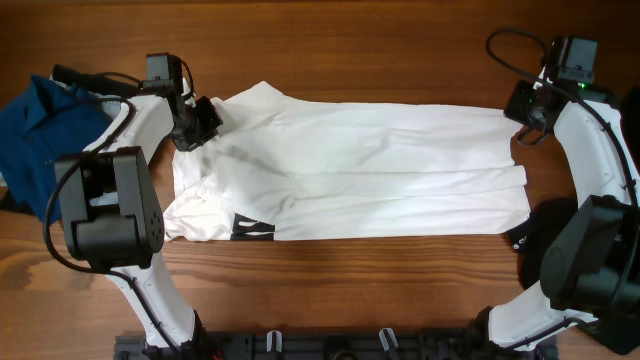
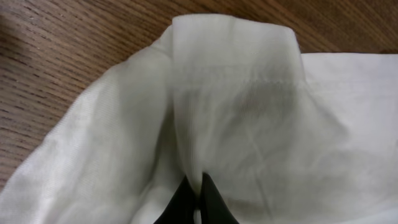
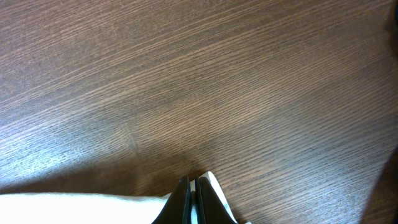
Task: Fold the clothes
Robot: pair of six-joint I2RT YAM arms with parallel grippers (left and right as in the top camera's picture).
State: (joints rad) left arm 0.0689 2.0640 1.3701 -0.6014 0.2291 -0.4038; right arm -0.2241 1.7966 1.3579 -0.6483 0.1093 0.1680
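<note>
With left hand (image 2: 198, 185) and right hand (image 3: 192, 185) each pinched shut on a far corner of the white shirt (image 1: 370, 170) lying flat on the bench (image 1: 350, 40), lift evenly; hold the edge taut; lay it square on the near hem.

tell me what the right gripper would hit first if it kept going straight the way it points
Past the white T-shirt edge at its tips, the right gripper faces only bare wooden table; it would probably meet that wood first, though depth is unclear.
</note>
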